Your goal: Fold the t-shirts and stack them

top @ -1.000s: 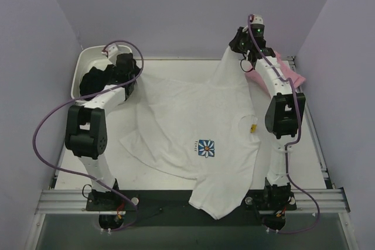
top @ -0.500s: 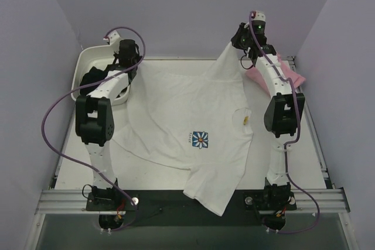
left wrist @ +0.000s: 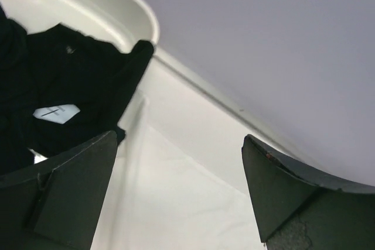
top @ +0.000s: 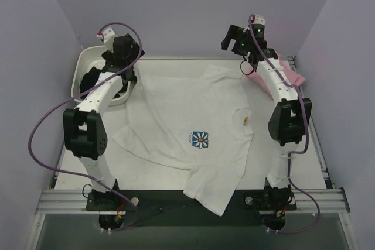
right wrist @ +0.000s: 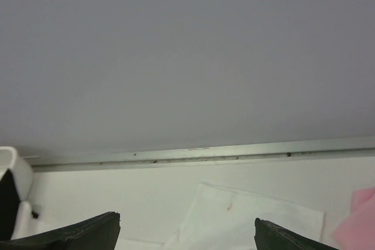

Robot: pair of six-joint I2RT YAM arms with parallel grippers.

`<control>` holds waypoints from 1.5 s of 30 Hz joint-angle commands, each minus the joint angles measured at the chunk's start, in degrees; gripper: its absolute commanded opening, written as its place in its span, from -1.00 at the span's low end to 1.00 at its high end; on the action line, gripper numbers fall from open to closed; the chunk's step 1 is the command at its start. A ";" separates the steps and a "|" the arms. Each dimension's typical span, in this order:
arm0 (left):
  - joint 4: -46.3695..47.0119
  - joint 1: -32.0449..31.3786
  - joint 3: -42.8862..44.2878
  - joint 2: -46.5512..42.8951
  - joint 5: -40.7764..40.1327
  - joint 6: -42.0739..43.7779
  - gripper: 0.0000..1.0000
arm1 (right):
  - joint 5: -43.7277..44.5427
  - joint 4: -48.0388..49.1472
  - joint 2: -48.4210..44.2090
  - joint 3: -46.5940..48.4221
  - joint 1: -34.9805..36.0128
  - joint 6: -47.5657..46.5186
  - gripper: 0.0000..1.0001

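The white t-shirt (top: 187, 109) with a blue daisy print (top: 201, 139) and yellow neck tag (top: 244, 119) lies spread on the table, one sleeve hanging over the near edge. The pink t-shirt (top: 291, 75) lies folded at the back right. My left gripper (top: 126, 57) hovers open above the white shirt's back-left corner (left wrist: 176, 203), holding nothing (left wrist: 179, 139). My right gripper (top: 230, 36) hangs open and empty (right wrist: 186, 219) above the shirt's far sleeve (right wrist: 252, 215); the pink t-shirt (right wrist: 363, 215) shows at the right edge of that view.
A white tub (top: 85, 65) stands at the back left with a black garment (left wrist: 70, 74) in it, close to the left gripper. A metal rail (right wrist: 205, 153) runs along the back wall. The arm bases sit on the near frame (top: 187, 200).
Both grippers have opened and let go of the white shirt's far edge. The lifted sleeve on the right has dropped flat. Both grippers stand higher above the cloth.
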 commanded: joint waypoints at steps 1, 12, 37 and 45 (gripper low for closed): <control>-3.25 -4.63 -1.40 -13.59 2.12 -0.17 0.95 | -4.86 -1.44 -9.84 -5.23 7.80 3.32 1.00; -13.91 -6.13 -1.24 -8.37 12.39 8.00 0.95 | -3.64 -3.32 -7.90 -18.94 16.43 2.35 1.00; -34.82 7.14 22.33 19.70 24.53 11.43 0.95 | -1.79 1.36 -11.95 -31.52 18.63 0.60 1.00; -37.36 12.06 21.79 21.19 24.97 13.01 0.95 | -1.35 1.36 -11.51 -30.21 19.77 0.77 1.00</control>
